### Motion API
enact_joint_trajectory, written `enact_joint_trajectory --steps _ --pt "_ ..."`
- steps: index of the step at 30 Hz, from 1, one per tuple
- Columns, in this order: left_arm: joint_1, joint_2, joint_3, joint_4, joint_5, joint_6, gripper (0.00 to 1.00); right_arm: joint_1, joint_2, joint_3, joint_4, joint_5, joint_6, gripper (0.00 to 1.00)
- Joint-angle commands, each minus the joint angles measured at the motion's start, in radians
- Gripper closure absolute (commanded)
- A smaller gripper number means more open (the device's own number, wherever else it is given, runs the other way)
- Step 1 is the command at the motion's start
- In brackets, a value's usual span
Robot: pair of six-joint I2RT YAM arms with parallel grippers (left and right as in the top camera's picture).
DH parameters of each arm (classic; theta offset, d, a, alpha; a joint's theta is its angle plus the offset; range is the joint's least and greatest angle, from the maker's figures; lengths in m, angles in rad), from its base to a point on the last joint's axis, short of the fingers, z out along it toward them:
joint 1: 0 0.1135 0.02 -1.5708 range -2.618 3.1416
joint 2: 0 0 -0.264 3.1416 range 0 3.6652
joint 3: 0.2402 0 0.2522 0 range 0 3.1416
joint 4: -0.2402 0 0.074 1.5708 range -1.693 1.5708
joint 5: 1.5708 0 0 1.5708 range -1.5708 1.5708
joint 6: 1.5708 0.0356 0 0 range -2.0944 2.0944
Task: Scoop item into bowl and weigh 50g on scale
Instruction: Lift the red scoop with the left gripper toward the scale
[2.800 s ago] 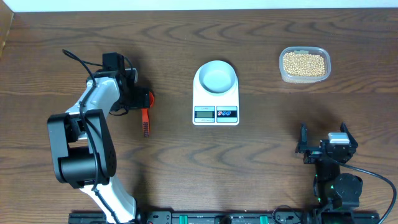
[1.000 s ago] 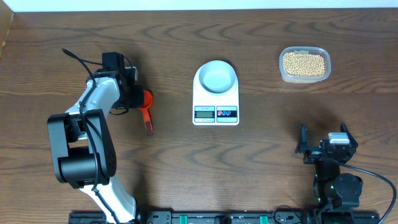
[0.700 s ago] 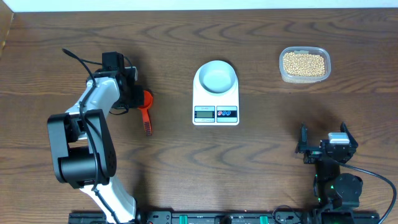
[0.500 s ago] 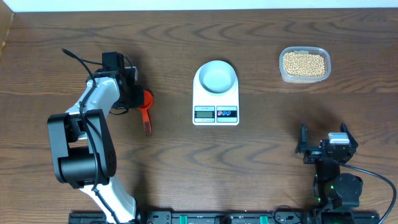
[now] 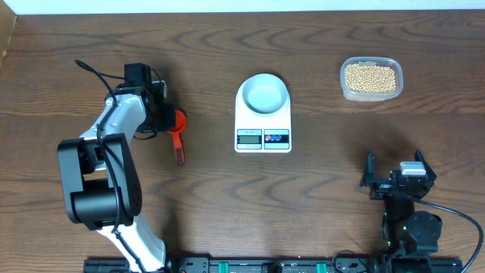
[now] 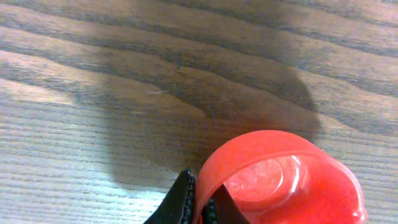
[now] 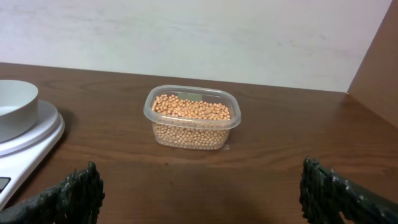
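My left claw (image 6: 200, 200) is closed on the rim of a red scoop (image 6: 281, 182); the wrist view shows one black fingertip (image 6: 185, 194) outside the rim and the other just inside the cup. The cup faces up, glossy, and throws a dark shadow on the wood beyond it. From overhead the left claw (image 5: 167, 119) sits on the left part of the table (image 5: 318, 205), with the red scoop (image 5: 179, 138) at its right side and the darker handle running back toward my base. I cannot tell whether the handle's end rests on the wood or hangs just above it. To the right of it, well apart, stands the scale (image 5: 263, 139), white, its display and three round buttons along the near edge. The bowl (image 5: 263, 94) sits on the scale's far half. Farther right, near the back of the table, is a clear plastic tub (image 5: 342, 85) holding the beans (image 5: 370, 78), well apart from both scale and scoop. My right claw (image 5: 396, 179) is parked well above the table at the near right, jaws spread wide, holding nothing. Its wrist view looks between the two spread fingers (image 7: 81, 191) straight at the tub (image 7: 149, 112) with the beans (image 7: 193, 107) heaped nearly to the rim. At the left edge of that view are the scale (image 7: 34, 144) and the bowl (image 7: 13, 107); the right claw (image 7: 202, 190) touches none of them.
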Motion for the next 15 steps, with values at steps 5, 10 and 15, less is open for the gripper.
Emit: enact_joint_trajectory --steps 5,10,15 --pt "0.003 -0.191 0.005 -0.023 0.002 -0.03 0.92 -0.01 -0.003 -0.001 -0.004 0.005 -0.01 0.01" --pt "0.003 -0.323 0.005 -0.064 0.002 -0.105 0.92 -0.01 -0.003 -0.001 -0.004 0.005 -0.01 0.01" --pt "0.003 -0.438 0.005 -0.132 0.002 -0.272 0.93 -0.01 -0.003 -0.001 -0.004 0.005 -0.01 0.01"
